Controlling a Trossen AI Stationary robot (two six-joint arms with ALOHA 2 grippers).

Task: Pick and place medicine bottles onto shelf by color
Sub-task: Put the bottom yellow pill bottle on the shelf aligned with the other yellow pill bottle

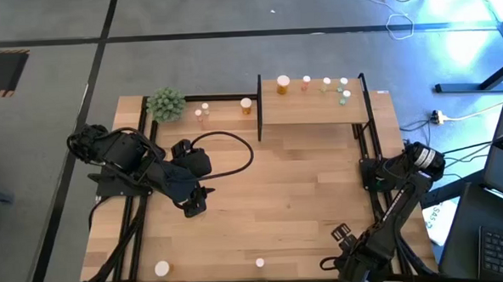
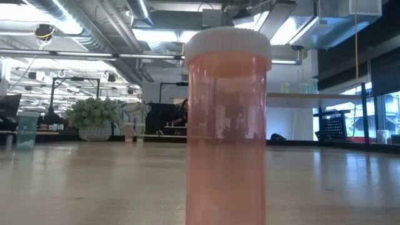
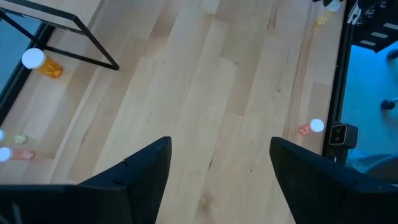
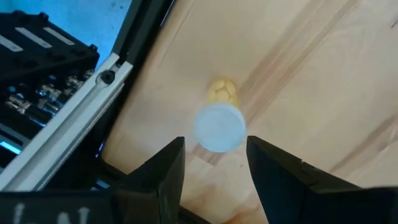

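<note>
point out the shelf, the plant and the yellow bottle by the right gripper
shelf (image 1: 314, 111), high view, bare board
plant (image 1: 166, 103), high view, top of foliage
yellow bottle (image 4: 219, 127), right wrist view, white cap

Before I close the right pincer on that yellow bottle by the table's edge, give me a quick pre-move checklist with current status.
1. Right pincer open: ok, fingers apart.
2. Yellow bottle lined up with the gap: ok, its white cap sits just ahead of the fingertips, roughly centred.
3. Bottle already between the fingers: not ok, it lies beyond them.
4. Bottle standing upright: cannot tell.
5. Left pincer out of the way: ok, open over bare table, holding nothing.
6. Room on the shelf: ok, bare board in front of the bottles there.
</note>
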